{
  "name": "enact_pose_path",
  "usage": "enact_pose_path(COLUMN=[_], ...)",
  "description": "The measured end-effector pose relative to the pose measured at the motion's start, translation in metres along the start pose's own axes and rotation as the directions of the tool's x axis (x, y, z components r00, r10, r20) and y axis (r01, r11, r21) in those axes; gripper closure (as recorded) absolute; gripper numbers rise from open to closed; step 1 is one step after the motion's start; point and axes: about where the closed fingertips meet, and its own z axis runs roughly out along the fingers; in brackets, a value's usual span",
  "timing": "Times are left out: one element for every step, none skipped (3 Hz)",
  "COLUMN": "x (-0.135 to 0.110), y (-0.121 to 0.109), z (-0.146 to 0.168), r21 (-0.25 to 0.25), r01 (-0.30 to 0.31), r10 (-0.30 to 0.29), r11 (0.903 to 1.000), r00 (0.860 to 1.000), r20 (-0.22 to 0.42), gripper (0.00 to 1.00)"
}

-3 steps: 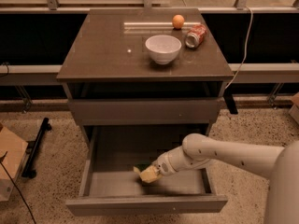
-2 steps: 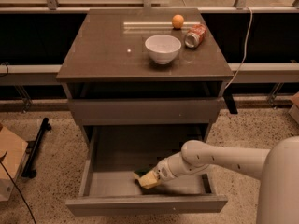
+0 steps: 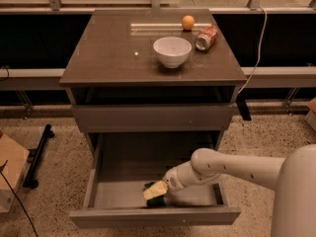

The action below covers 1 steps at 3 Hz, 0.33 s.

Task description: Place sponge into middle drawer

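Speckled floor (image 3: 54,147) surrounds a grey-brown cabinet (image 3: 113,58); on its top stand a white bowl (image 3: 172,52), an orange (image 3: 188,22) and a tipped can (image 3: 206,37). Below a shut drawer (image 3: 153,117), the middle drawer (image 3: 148,217) is pulled open. My white arm (image 3: 232,164) reaches in from the right, low over its pale floor. My gripper (image 3: 156,194) sits near the front wall, about mid-width, its dark fingers (image 3: 158,201) wide open at the sponge (image 3: 154,189). The sponge is tilted, yellow foam up, at the gripper's tip inside the drawer. Whether it touches the drawer floor I cannot tell.
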Motion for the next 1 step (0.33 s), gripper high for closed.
enact_pose_path(x=[0.0], y=[0.0], z=[0.0], r21=[0.0], r01=[0.0], r10=[0.0], r11=[1.0], r00=[1.0], r20=[0.0], gripper=[0.0])
